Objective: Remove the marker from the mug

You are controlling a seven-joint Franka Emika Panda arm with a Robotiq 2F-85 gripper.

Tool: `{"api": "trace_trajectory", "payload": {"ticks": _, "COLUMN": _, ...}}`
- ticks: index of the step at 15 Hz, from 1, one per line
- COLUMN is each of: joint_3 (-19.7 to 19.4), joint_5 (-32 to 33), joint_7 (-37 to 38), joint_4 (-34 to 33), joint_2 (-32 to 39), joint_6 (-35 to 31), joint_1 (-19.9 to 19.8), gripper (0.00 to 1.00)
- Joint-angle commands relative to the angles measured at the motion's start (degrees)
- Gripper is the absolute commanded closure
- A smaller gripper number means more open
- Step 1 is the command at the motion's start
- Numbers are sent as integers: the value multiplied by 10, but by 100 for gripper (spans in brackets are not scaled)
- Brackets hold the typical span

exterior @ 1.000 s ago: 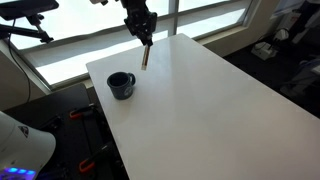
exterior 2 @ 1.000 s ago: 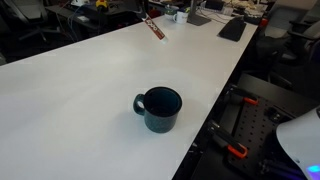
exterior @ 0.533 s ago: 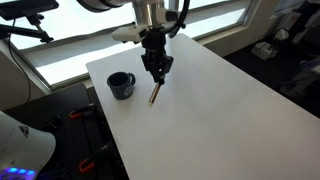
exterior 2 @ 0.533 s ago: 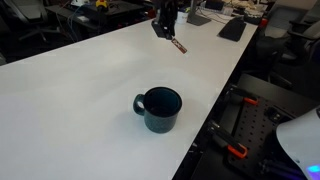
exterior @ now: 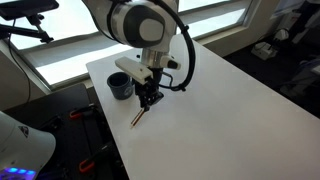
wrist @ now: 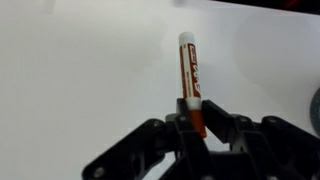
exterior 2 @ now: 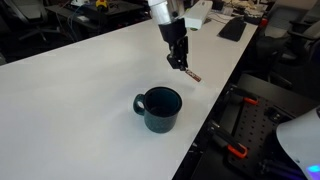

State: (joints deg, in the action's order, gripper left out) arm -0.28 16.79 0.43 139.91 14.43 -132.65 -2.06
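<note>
Hand (wrist: 196, 122) clamped on one end of the marker (wrist: 190, 75). The wrist view shows both fingers pressed against the barrel, and most of its length sticks out past them.

Marker is already out of the mug (exterior: 120, 86) and is held apart from it, slanted down over bare tabletop (exterior: 220, 100), closer to the edge than the mug. In both exterior views the free end hangs low. Whether it touches the surface, can't tell.

Mug (exterior 2: 160, 108) stands upright and empty near the tabletop's edge, not far from a corner, handle out to the side.

Why held this way, my read: gripping the end kept the fingers above the mug rim for the lift. The low slanted hold to the side of the mug suits laying the marker flat without a drop or roll.

Task nearly done. What's left is release.
</note>
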Motion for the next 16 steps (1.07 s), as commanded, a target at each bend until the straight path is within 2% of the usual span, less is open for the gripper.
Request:
{"api": "trace_trajectory", "payload": {"ticks": 1, "joint_3": -1, "joint_5": -35, "joint_7": -58, "joint_4": -11, "joint_2": 43, "joint_6": -6, "joint_1": -3, "gripper": 94}}
{"api": "trace_trajectory", "payload": {"ticks": 2, "joint_3": -1, "joint_5": -38, "joint_7": -65, "joint_4": -12, "joint_2": 51, "joint_6": -6, "joint_1": -3, "gripper": 94}}
{"api": "trace_trajectory", "payload": {"ticks": 3, "joint_3": -5, "joint_5": -30, "joint_7": -69, "joint_4": -15, "joint_2": 59, "joint_6": -8, "joint_1": -3, "gripper": 53}}
{"api": "trace_trajectory", "payload": {"ticks": 4, "joint_3": -8, "joint_5": -25, "joint_7": -76, "joint_4": -18, "joint_2": 67, "joint_6": -9, "joint_1": -4, "gripper": 52}}
{"api": "trace_trajectory", "payload": {"ticks": 5, "joint_3": -10, "joint_5": -22, "joint_7": -78, "joint_4": -22, "joint_2": 73, "joint_6": -12, "joint_1": -4, "gripper": 47}}
{"api": "trace_trajectory", "payload": {"ticks": 10, "joint_3": -16, "joint_5": -17, "joint_7": -104, "joint_4": -35, "joint_2": 93, "joint_6": -13, "joint_1": -8, "gripper": 8}}
{"api": "trace_trajectory", "payload": {"ticks": 11, "joint_3": -15, "joint_5": -23, "joint_7": -89, "joint_4": -29, "joint_2": 88, "joint_6": -7, "joint_1": -3, "gripper": 26}}
{"api": "trace_trajectory", "payload": {"ticks": 13, "joint_3": -15, "joint_5": -23, "joint_7": -94, "joint_4": -32, "joint_2": 92, "joint_6": -7, "joint_1": -4, "gripper": 11}}
{"api": "trace_trajectory", "payload": {"ticks": 16, "joint_3": -15, "joint_5": -23, "joint_7": -94, "joint_4": -34, "joint_2": 93, "joint_6": -7, "joint_1": -5, "gripper": 8}}
